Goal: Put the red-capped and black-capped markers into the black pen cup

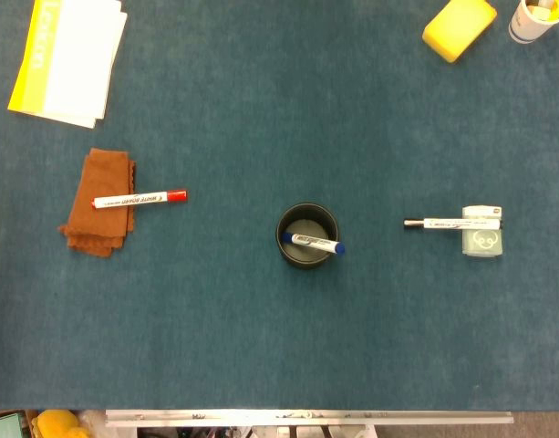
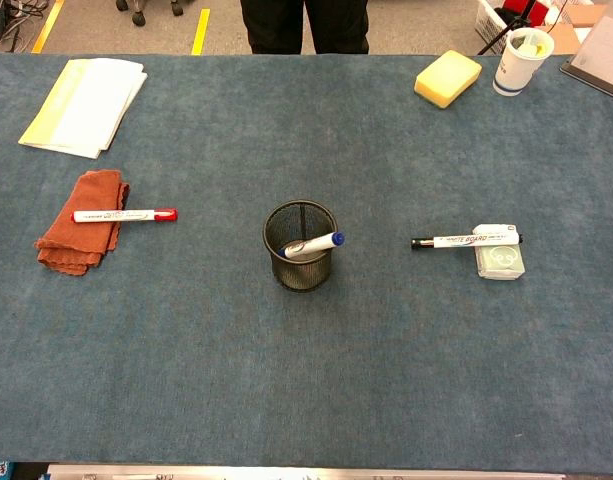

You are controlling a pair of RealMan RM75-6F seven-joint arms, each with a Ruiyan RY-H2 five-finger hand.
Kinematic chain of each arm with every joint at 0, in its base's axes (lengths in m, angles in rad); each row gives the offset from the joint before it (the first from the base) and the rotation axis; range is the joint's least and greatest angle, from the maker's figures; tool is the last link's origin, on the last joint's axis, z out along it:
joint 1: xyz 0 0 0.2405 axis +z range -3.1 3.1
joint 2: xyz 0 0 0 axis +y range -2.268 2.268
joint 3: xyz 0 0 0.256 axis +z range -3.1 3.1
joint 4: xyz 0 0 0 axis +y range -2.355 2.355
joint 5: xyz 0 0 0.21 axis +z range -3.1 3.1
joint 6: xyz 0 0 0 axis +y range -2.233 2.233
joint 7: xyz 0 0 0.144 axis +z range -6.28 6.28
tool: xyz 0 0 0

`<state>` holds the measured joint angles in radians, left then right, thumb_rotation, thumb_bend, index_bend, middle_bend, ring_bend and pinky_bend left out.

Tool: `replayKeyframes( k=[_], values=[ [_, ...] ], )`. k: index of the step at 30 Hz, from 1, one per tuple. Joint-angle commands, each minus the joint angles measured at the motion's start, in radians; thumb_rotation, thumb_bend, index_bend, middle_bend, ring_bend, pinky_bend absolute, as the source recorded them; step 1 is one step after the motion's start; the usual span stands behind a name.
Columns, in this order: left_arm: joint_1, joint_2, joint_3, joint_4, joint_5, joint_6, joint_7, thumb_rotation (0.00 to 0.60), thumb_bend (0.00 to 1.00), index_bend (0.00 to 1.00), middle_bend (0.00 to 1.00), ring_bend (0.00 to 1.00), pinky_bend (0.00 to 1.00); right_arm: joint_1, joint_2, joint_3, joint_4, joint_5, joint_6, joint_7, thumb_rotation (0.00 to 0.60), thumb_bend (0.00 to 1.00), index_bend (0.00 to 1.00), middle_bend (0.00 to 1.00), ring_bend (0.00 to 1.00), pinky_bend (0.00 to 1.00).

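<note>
The red-capped marker (image 1: 139, 198) (image 2: 124, 215) lies flat at the left, its white barrel resting on a brown cloth (image 1: 98, 203) (image 2: 79, 220) and its red cap pointing right onto the mat. At the right lies the black-capped marker (image 1: 452, 223) (image 2: 466, 240), barrel across a small pale green block (image 1: 482, 241) (image 2: 502, 260), black cap pointing left. Between them stands the black mesh pen cup (image 1: 306, 235) (image 2: 300, 246), upright, with a blue-capped marker (image 1: 314, 243) (image 2: 313, 244) leaning inside it. Neither hand appears in either view.
A stack of white and yellow papers (image 1: 67, 57) (image 2: 83, 105) lies at the back left. A yellow sponge (image 1: 458, 26) (image 2: 447, 78) and a white paper cup (image 1: 535, 18) (image 2: 521, 58) sit at the back right. Blue mat (image 1: 279, 347) covers the table.
</note>
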<state>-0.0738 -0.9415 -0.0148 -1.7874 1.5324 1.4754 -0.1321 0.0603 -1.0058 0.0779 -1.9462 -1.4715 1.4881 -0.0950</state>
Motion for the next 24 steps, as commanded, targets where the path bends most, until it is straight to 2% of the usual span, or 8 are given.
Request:
replayKeyframes(
  k=[1, 13, 20, 24],
  values=[
    [-0.001, -0.002, 0.001, 0.003, -0.002, -0.003, -0.001, 0.6, 0.28, 0.28, 0.08, 0.0, 0.01, 0.002, -0.001, 0.0, -0.001, 0.0, -0.003, -0.004, 0.6, 0.3, 0.32, 0.18, 0.0, 0.08],
    [-0.019, -0.001, 0.001, 0.024, 0.003, -0.032, -0.016, 0.6, 0.28, 0.28, 0.08, 0.0, 0.01, 0.007, 0.002, 0.017, -0.014, 0.006, 0.009, -0.01, 0.6, 0.3, 0.32, 0.18, 0.0, 0.08],
    [-0.081, -0.007, -0.004, 0.039, 0.011, -0.122, -0.017, 0.6, 0.28, 0.31, 0.09, 0.0, 0.01, 0.013, 0.013, 0.03, -0.021, 0.021, 0.008, -0.007, 0.6, 0.3, 0.32, 0.18, 0.0, 0.08],
    [-0.124, -0.027, -0.01, 0.053, 0.01, -0.181, 0.011, 0.6, 0.28, 0.38, 0.1, 0.0, 0.01, 0.017, 0.013, 0.032, -0.022, 0.025, 0.003, -0.013, 0.6, 0.3, 0.32, 0.18, 0.0, 0.08]
  ],
)
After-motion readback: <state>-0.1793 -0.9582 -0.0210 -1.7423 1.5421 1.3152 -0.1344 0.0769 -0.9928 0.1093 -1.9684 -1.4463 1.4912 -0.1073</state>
